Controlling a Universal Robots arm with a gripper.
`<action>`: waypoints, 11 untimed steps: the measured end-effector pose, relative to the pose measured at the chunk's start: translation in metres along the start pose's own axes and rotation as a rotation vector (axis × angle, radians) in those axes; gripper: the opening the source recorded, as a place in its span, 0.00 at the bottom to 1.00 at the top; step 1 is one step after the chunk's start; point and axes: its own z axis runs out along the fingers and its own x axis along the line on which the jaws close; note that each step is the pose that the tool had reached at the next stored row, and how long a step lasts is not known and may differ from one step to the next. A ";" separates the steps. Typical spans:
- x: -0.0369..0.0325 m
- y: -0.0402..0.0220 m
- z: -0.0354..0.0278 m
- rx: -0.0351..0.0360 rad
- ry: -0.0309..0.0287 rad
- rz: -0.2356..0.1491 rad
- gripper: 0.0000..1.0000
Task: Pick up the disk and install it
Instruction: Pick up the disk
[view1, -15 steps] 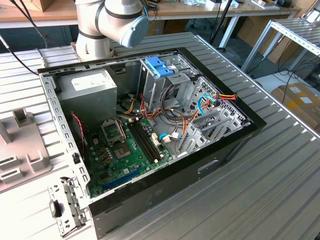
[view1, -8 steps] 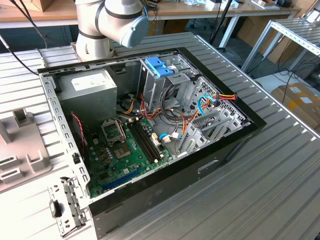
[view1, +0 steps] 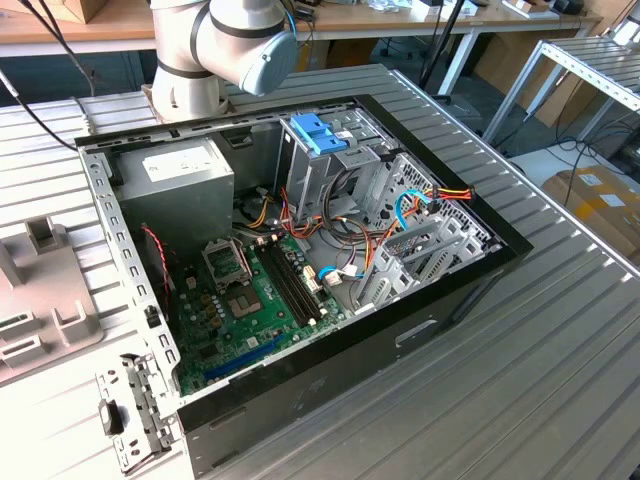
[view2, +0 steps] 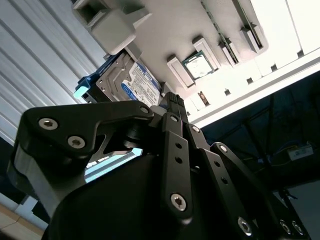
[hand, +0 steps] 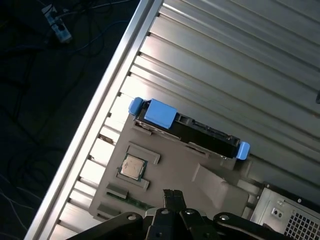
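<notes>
The disk (hand: 190, 127) stands on edge in a slot of a grey parts holder (hand: 175, 170), its blue side bracket (hand: 160, 112) along the upper edge. In the second wrist view the disk (view2: 135, 82) shows its silver body and white-and-blue label. My gripper (hand: 173, 196) hangs over the holder, a short way from the disk and apart from it. Its black fingertips (view2: 172, 100) are shut together with nothing between them. The open computer case (view1: 300, 250) lies on the ribbed metal table, with its grey drive cage (view1: 330, 160) and light-blue latch tabs (view1: 318, 133) at the back.
A processor chip (hand: 132, 167) sits in the holder beside the disk. The grey power-supply box (view1: 185, 175), motherboard (view1: 250, 300) and loose cables (view1: 400, 215) fill the case. The table edge (hand: 107, 95) drops to a dark floor. A case corner (hand: 285, 215) lies close to the holder.
</notes>
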 end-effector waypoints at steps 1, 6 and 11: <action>0.0000 0.0000 0.0000 -0.0002 0.0004 -0.008 0.11; 0.0000 0.0000 0.0000 -0.0010 0.0019 -0.041 0.11; 0.0000 0.0000 0.0000 -0.0020 0.0036 -0.080 0.11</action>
